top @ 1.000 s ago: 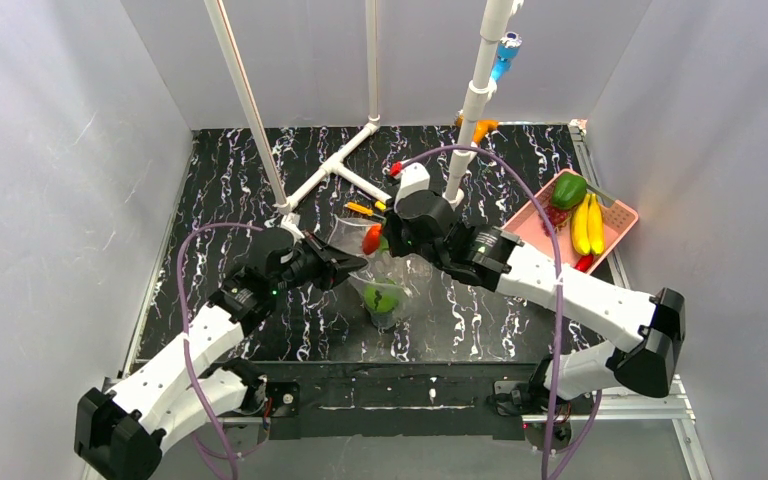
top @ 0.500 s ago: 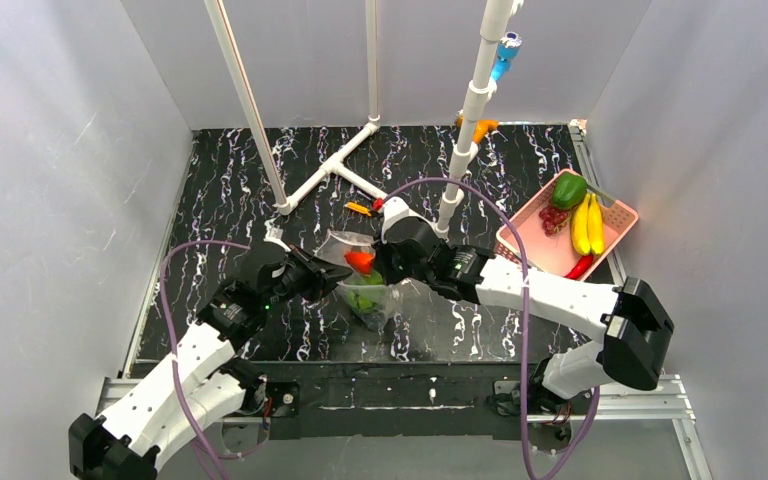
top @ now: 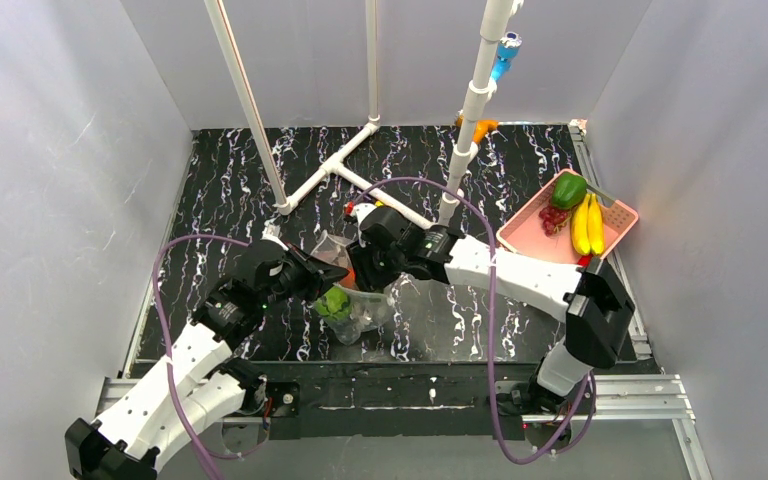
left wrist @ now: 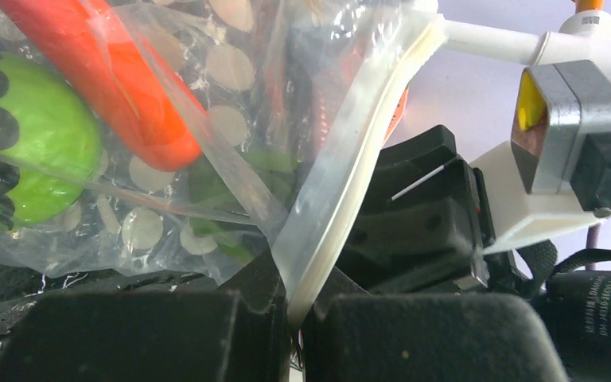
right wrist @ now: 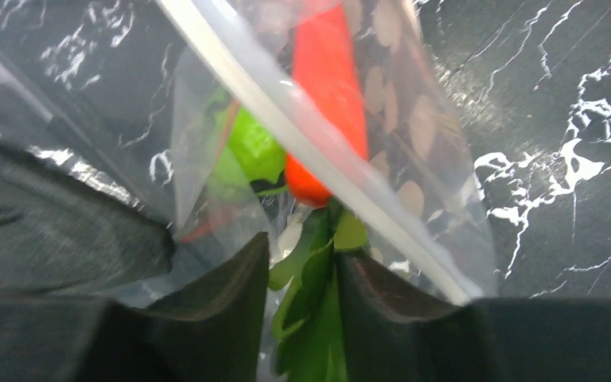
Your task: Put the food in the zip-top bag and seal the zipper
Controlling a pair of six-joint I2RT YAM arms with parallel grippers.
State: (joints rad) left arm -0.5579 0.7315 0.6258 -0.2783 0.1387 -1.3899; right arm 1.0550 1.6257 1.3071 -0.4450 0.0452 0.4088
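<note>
The clear dotted zip-top bag (top: 360, 305) hangs between my two grippers over the table. My left gripper (top: 330, 277) is shut on its zipper strip (left wrist: 342, 183), which runs up from the closed jaws in the left wrist view. A green round fruit (top: 336, 303) lies inside the bag and also shows in the left wrist view (left wrist: 24, 151). My right gripper (right wrist: 302, 270) is opening around the green leafy top (right wrist: 318, 318) of an orange long pepper (right wrist: 326, 79). The pepper points down into the bag's mouth, and it also shows in the left wrist view (left wrist: 103, 72).
A pink basket (top: 625, 215) at the right holds a green pepper (top: 568, 190), dark grapes (top: 554, 215), two bananas (top: 588, 225) and a red pepper (top: 587, 262). A white pipe frame (top: 345, 170) and an upright post (top: 465, 140) stand behind the arms.
The right gripper moved down and began to open, while the left one, holding the bag, barely moved. The orange pepper has gone from above the bag's mouth down into it.
</note>
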